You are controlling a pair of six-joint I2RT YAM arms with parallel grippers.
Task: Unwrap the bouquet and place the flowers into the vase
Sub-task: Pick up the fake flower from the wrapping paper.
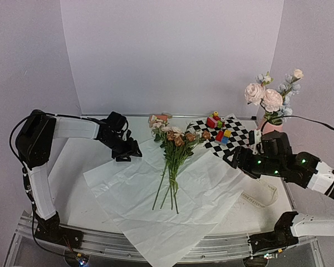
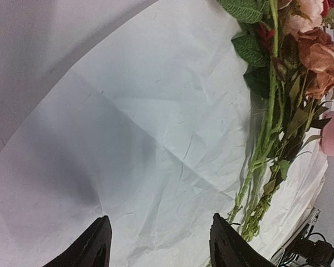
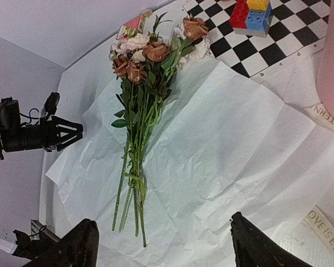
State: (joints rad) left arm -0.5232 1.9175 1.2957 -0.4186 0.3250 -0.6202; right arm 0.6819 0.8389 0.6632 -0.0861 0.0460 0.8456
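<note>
The bouquet lies unwrapped. Its creased white paper (image 1: 206,189) is spread flat on the table, and the flowers (image 1: 173,158) lie on it with blooms toward the back and stem ends toward me. The pink vase (image 1: 269,127) stands at the back right with a few pink and white blooms (image 1: 265,95) in it. My left gripper (image 1: 128,154) hangs open over the paper's left corner, left of the stems (image 2: 261,167), with nothing between its fingers (image 2: 97,247). My right gripper (image 1: 229,160) is open above the paper's right side, the stems (image 3: 131,167) to its left, gripping nothing.
A black-and-white checkered mat (image 1: 239,136) with colourful toy blocks (image 1: 219,127) lies behind the paper, beside the vase. A small pink card (image 1: 158,118) sits behind the blooms. A printed paper strip (image 1: 260,198) lies at the right. White walls enclose the back.
</note>
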